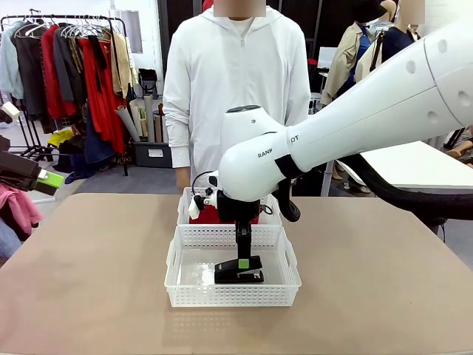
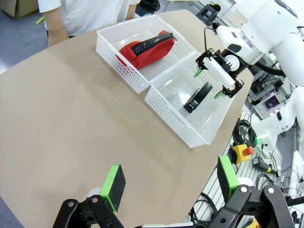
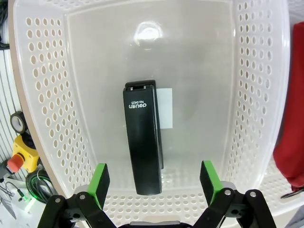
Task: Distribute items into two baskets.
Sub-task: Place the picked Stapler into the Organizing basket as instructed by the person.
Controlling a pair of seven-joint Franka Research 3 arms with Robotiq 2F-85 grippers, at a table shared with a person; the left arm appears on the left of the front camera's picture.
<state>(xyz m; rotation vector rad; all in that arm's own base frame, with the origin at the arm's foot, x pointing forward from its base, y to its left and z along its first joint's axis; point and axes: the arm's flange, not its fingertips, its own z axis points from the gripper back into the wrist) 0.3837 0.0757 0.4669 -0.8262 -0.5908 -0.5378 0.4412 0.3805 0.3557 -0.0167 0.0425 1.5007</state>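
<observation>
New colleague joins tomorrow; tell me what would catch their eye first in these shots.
The big white right arm dominates, its open right gripper poised over the black stapler lying in the near basket. Next, the red pouch fills the far basket, in front of the standing person.

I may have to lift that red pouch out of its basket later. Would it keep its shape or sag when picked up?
The red pouch looks like soft fabric holding a rounded form in the basket, so it would probably keep its shape when picked up. Its black zipper edge may be somewhat firmer to pinch. Cloth seems unlikely to slip or roll.
</observation>
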